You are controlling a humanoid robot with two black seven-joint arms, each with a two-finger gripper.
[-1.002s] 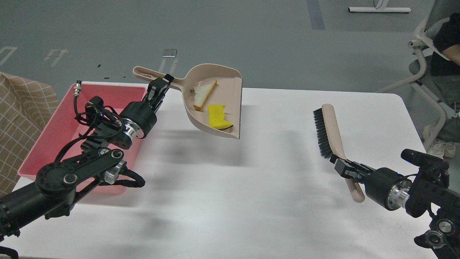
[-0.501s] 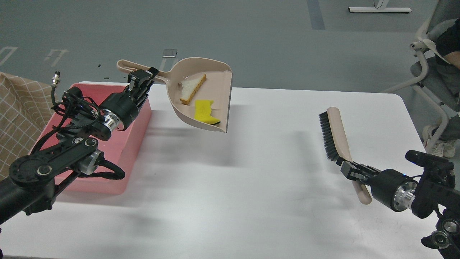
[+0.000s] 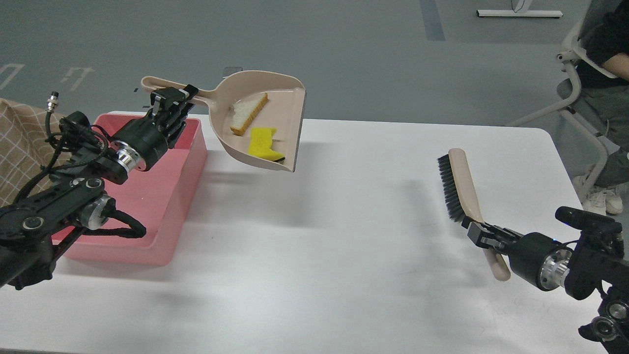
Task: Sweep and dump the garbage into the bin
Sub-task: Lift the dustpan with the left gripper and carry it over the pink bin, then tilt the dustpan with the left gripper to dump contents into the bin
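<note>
Beside the bin [image 3: 167,216], the left pincer [image 3: 169,101] holds the dustpan [image 3: 287,123] aloft

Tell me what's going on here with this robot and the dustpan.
The left gripper holds a beige dustpan by its handle, raised above the white table beside the pink bin. A bread half-slice and a yellow sponge piece lie in the pan, not yet dumped. The right gripper holds a brush off to the side.

Grey floor [image 3: 344,44] with pale markings stretches behind the white counter [image 3: 344,236]; a seated person's chair [image 3: 575,73] stands right.
</note>
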